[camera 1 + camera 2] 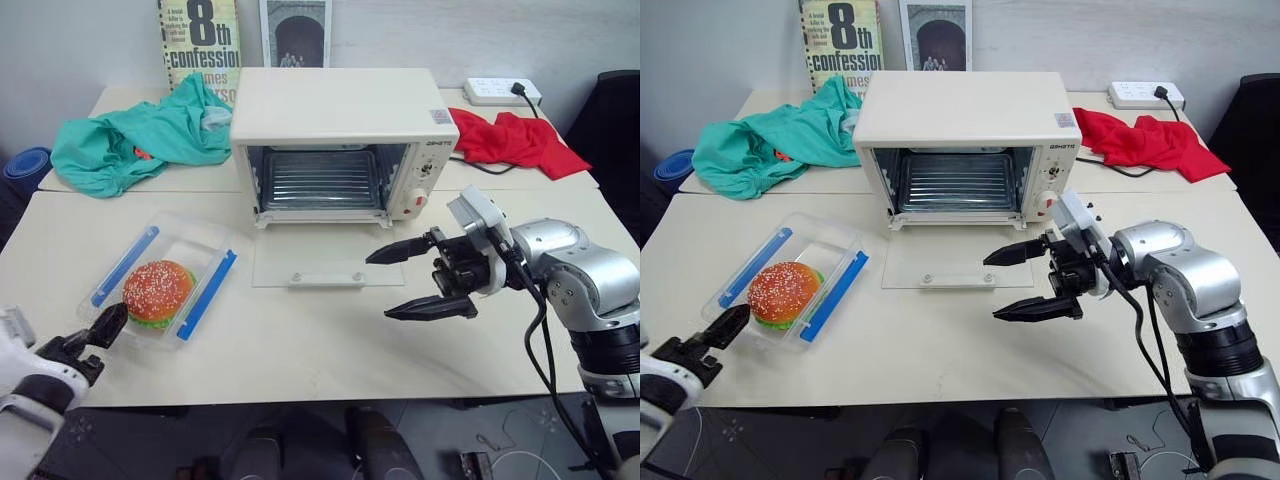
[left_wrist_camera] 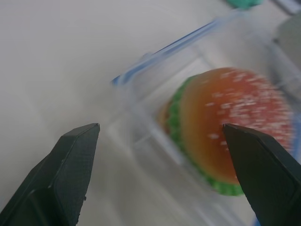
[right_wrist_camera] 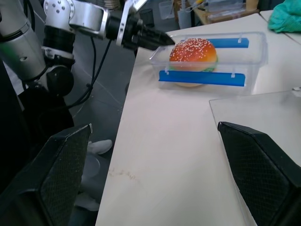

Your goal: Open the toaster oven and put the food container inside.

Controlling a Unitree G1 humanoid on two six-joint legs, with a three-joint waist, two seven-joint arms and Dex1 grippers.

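With its glass door (image 1: pixel 322 266) folded flat onto the table (image 1: pixel 300 350), the toaster oven (image 1: pixel 340 140) stands open at the middle of the tabletop, its wire rack (image 1: pixel 320 180) exposed and its red-marked knobs (image 1: pixel 420 190) on the side toward the robot's right. The food container (image 1: pixel 165 285) lies on the table to the left of the oven, close to the door and near the table's front edge; it is a clear box with a blue clip (image 1: pixel 207 293) along each long side and a sesame-bun burger (image 1: pixel 157 290) inside. The left gripper (image 2: pixel 160 141) hangs at the container's near corner, its two black fingers (image 2: pixel 70 174) spread wide and holding nothing; in the left wrist view a corner of the box sits between the fingertips, but whether a finger touches the box cannot be told. The right gripper (image 1: pixel 420 280) hovers above the table just in front of the open door, pointing toward the left, its fingers also wide apart and empty. Behind the oven, a green cloth (image 1: pixel 140 140) lies on the left and a red cloth (image 1: pixel 515 140) on the right, beside a white power strip (image 1: pixel 500 92). A book (image 1: pixel 200 45) and a framed picture (image 1: pixel 295 32) lean on the wall.
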